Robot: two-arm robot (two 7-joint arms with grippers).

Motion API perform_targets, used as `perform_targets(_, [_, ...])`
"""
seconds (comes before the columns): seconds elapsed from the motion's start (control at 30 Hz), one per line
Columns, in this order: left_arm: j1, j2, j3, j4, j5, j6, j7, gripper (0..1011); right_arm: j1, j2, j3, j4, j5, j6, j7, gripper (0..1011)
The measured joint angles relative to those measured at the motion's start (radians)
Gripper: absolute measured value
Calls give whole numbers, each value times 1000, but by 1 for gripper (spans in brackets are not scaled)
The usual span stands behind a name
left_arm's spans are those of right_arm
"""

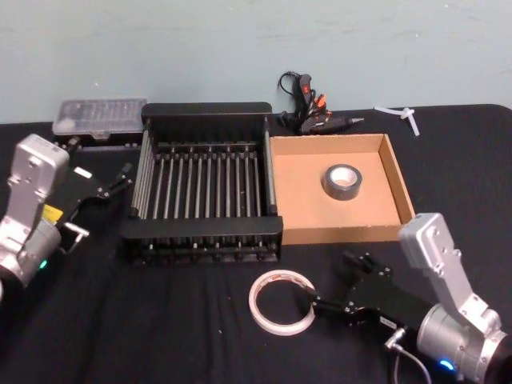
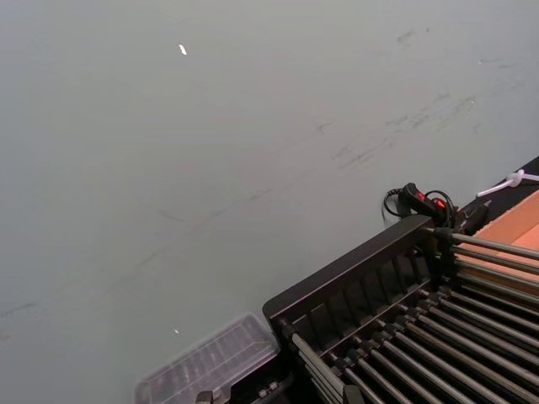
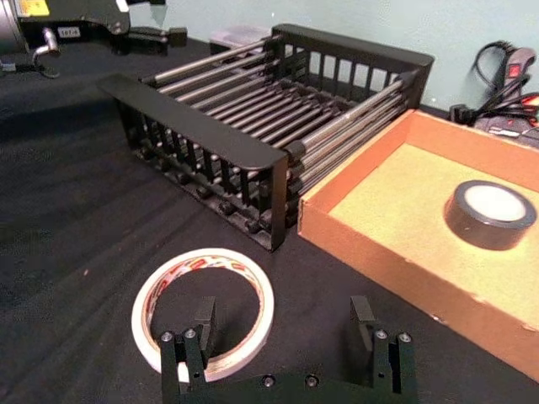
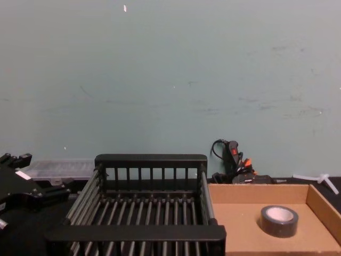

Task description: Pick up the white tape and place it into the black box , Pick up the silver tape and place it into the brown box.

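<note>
Both arms end in pale silver-grey angular metal wrist housings on round cylindrical joints, each with a small glowing blue-green light. The black two-fingered right gripper (image 1: 308, 302) has flat plates with small round screws, a thin cable looping beside it. The black left gripper (image 1: 122, 178) sits beyond a yellow label and a white sticker.

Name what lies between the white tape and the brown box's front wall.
Nothing but bare black tablecloth separates the white tape from the brown box; the right wrist view shows it, with the right pincer open beside the tape.
</note>
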Motion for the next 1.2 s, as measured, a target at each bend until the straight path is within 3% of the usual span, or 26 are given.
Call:
perform_targets(0.57, [0,0,0,0,0,0,0,1001,73,-56,-63,80,-68,45,1,1002])
perform_targets(1.2, [0,0,0,0,0,0,0,1001,102,-90,-68,111,-89,52,3,1002])
